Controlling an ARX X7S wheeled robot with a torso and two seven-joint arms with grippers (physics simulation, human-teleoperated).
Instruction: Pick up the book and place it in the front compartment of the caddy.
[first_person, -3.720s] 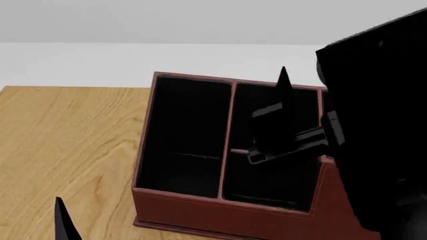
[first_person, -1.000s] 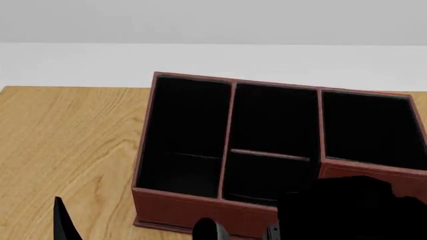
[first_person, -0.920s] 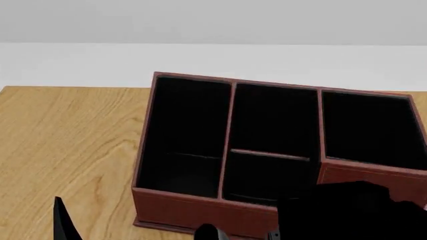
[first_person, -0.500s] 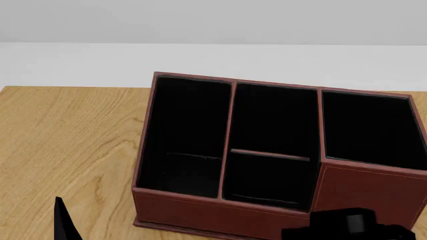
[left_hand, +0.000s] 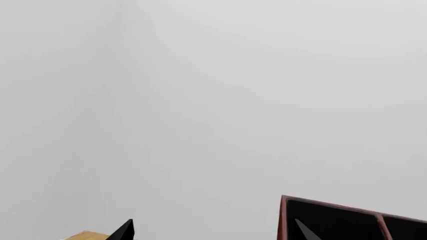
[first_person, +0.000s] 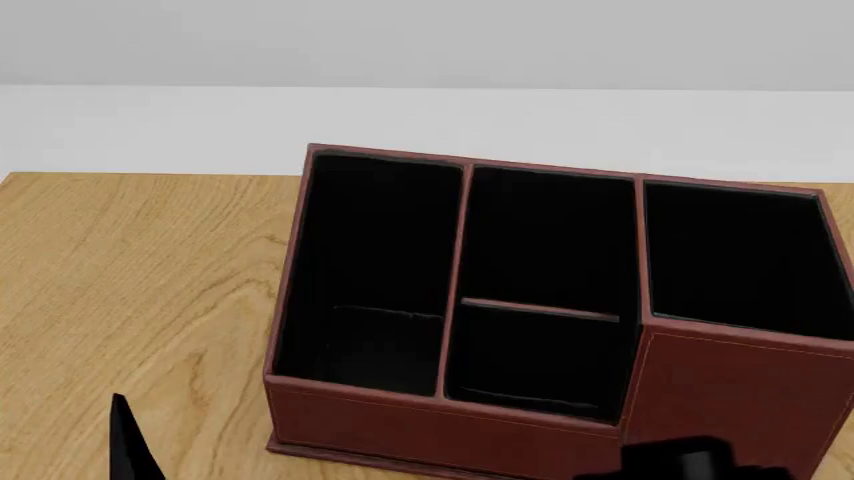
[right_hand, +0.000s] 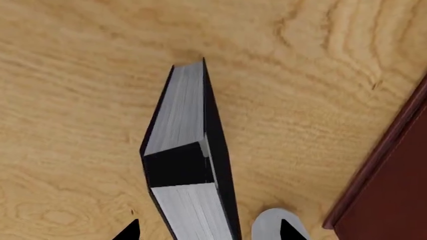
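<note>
Right tool (right_hand: 208, 232) has dropped almost out of the head view. A few seconds ago its arm hung over the caddy's middle compartments; half a second ago a dark block of it showed at the picture's lower edge, and now only a sliver (first_person: 687, 462) remains in front of the caddy. The wrist view shows why this matters. The tool is open wide, one black fingertip on each side of the book (right_hand: 183, 150), and neither is touching it yet. Left tool (left_hand: 213, 235) is also spread wide and idle at the near left, with one finger (first_person: 131, 440) poking into the head view above the counter (first_person: 134, 270).

The book stands on the counter in front of the caddy, white page edge up, and is not in any compartment. A white rounded object (right_hand: 277, 225), probably the mug, sits just beside it, between the book and the caddy's outer wall (right_hand: 393, 190). That leaves little room for the finger on that side.

Farther off, the caddy (first_person: 400, 420) sits unmoved, and its small front compartment (first_person: 534, 360) shows only black lining. By the look of it, the arm's retreat from the box was a descent to the book. The task is therefore at the grasp stage, with lifting and placing still to come.
</note>
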